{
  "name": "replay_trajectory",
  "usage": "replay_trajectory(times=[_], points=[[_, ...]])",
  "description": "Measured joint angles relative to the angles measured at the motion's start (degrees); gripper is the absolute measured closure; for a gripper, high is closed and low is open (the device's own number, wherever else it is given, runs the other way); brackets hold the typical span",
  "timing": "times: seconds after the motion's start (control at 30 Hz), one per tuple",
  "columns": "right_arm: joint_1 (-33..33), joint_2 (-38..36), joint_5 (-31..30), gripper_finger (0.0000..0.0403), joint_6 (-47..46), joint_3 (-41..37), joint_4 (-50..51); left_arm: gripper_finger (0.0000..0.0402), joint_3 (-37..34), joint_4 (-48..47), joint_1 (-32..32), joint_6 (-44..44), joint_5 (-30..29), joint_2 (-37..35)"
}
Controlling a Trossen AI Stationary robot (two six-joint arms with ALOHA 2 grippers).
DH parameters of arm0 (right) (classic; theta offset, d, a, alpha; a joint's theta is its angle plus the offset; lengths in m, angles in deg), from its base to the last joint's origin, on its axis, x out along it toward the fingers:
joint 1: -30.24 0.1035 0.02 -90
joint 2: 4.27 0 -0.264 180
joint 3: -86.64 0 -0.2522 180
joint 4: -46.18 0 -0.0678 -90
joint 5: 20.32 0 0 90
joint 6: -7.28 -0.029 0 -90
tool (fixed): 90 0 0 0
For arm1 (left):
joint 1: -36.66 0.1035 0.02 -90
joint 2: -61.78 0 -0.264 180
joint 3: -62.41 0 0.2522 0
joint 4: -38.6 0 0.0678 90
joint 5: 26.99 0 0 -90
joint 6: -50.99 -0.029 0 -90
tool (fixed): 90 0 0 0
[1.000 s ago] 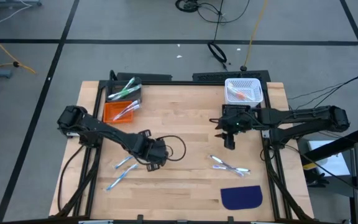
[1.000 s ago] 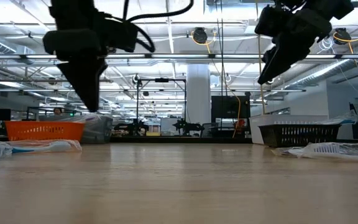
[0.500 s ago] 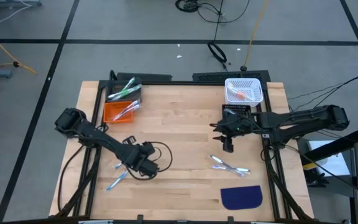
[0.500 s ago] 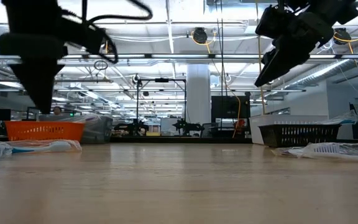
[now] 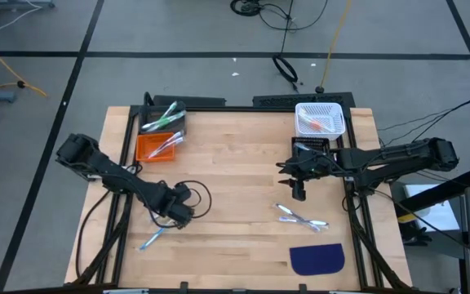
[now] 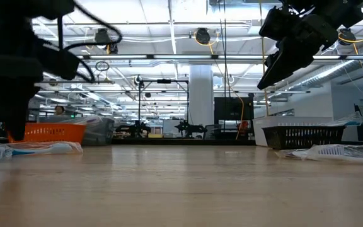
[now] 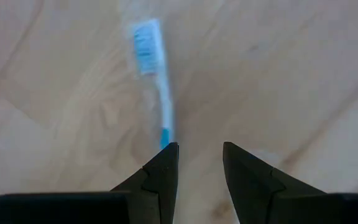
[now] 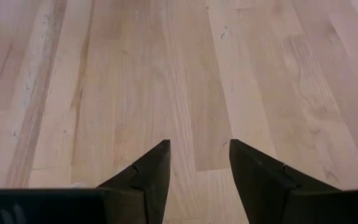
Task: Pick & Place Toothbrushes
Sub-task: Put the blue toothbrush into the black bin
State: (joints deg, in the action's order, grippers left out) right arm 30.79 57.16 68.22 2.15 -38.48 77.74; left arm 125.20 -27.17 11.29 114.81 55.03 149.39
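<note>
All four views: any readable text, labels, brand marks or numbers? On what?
None readable.
Toothbrush under the open left gripper: no print visible.
Orange bin, white basket, dark blue mat: no visible labels.
Room behind the table in the low view: any signage too small to read.
</note>
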Motion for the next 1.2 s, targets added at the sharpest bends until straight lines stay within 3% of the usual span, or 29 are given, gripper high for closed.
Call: replay_trajectory(times=[0.43, 0.77, 0.87, 1.03, 1.2], points=[[-0.02, 0.0, 0.0, 0.0248, 0.26, -0.04, -2.83, 0.0273, -5.17, -0.61, 0.7, 2.32, 3.47, -0.01], [-0.02, 0.0, 0.0, 0.0248, 0.46, -0.04, -3.17, 0.0276, -8.85, 6.59, 0.7, 2.52, 3.98, -0.29], [-0.02, 0.0, 0.0, 0.0248, 0.46, -0.04, -3.25, 0.0303, -8.68, 6.76, 0.81, 2.14, 4.27, -0.19], [-0.02, 0.0, -0.01, 0.0248, 0.45, -0.04, -3.21, 0.0388, -8.39, 7.06, 0.98, 0.56, 4.57, -0.1], [-0.02, 0.0, -0.01, 0.0248, 0.44, -0.04, -3.23, 0.0395, -8.29, 7.05, 1.27, 0.42, 4.64, -0.08]])
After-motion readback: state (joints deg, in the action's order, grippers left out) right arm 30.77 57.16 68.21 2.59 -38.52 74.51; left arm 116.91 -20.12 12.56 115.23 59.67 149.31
